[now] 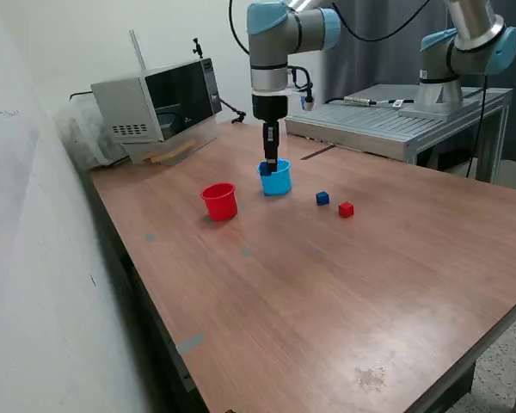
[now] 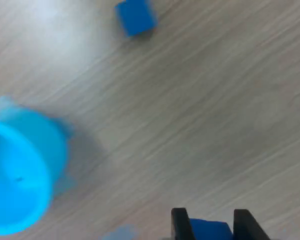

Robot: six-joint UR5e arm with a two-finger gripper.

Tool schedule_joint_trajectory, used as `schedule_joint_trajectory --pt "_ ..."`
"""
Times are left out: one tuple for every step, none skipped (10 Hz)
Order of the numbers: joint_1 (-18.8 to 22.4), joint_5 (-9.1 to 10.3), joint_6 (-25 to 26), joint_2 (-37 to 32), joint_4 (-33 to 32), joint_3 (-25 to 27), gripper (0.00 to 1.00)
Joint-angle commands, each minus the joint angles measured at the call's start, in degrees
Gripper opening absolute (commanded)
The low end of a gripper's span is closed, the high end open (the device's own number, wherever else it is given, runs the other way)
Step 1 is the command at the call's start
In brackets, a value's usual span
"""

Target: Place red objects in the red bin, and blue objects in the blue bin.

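My gripper (image 1: pixel 272 161) hangs above the table beside the blue bin (image 1: pixel 276 179), a light blue cup. The wrist view shows the gripper (image 2: pixel 210 219) shut on a dark blue cube (image 2: pixel 210 231) held between its black fingers (image 2: pixel 179 222), with the blue bin (image 2: pixel 20 175) off to one side and blurred. A second blue cube (image 1: pixel 322 199) (image 2: pixel 135 17) lies on the table to the exterior view's right of the cup, and a red cube (image 1: pixel 346 209) sits beside it. The red bin (image 1: pixel 219 201), a red cup, stands to the exterior view's left of the blue one.
A microwave (image 1: pixel 159 101) stands at the back on the exterior view's left. A grey metal platform (image 1: pixel 396 116) carrying a second arm (image 1: pixel 464 52) is at the back right. A white wall runs along the exterior view's left of the wooden table (image 1: pixel 327 301).
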Motion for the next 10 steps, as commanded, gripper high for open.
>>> schedule_joint_trajectory --pt "-7.2 -2.79 -2.0 -1.5 0.2 2.9 0.0" --pt "-9.0 -3.15 -2.0 -2.1 0.2 3.7 0.0" --pt "-10.8 -3.33 -2.7 -2.2 0.2 4.1 0.0" --pt "-12.5 -3.33 -3.5 -2.6 0.2 4.8 0.0" --pt "-14.2 -3.42 -3.5 -3.6 0.2 6.2 0.0" --pt "-15.5 -4.72 -3.6 -5.0 0.2 8.0 0.0" --pt "-15.7 -5.35 -3.9 -6.2 0.2 9.2 0.0" --pt "-15.5 -5.35 -4.8 -7.4 0.2 10.1 0.0" --pt "-15.2 -5.53 -4.9 -7.6 0.5 10.2 0.0" --pt "-15.1 -5.61 -4.9 -7.7 1.6 10.0 0.0"
